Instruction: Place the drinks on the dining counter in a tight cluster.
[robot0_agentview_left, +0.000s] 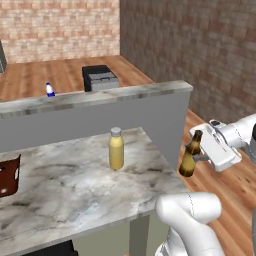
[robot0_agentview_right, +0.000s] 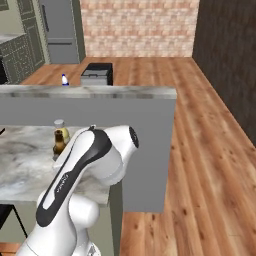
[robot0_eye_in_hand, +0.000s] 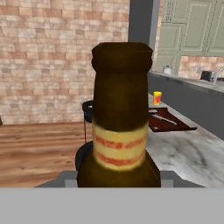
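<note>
My gripper (robot0_agentview_left: 199, 156) is shut on the slim dark brown bottle (robot0_agentview_left: 191, 156), holding it upright in the air by the right end of the dining counter (robot0_agentview_left: 75, 185). That brown bottle (robot0_eye_in_hand: 120, 122) looms close in the hand view, neck up, with a yellow and red label. The tall yellow bottle (robot0_agentview_left: 116, 149) with a pale cap stands on the marble slab near the raised ledge (robot0_agentview_left: 100, 96). The small blue-and-white bottle (robot0_agentview_left: 50, 90) stands behind the ledge at the left. From the right base view the brown bottle (robot0_agentview_right: 59, 143) shows just in front of the yellow one (robot0_agentview_right: 60, 128), partly behind my arm.
A dark brown tray (robot0_agentview_left: 9, 176) sits at the slab's left edge. A black and grey box (robot0_agentview_left: 100, 77) stands on the wooden floor behind the ledge. That dark tray (robot0_eye_in_hand: 168, 120) and a small yellow object (robot0_eye_in_hand: 157, 98) lie on the same slab. Brick walls close the right side.
</note>
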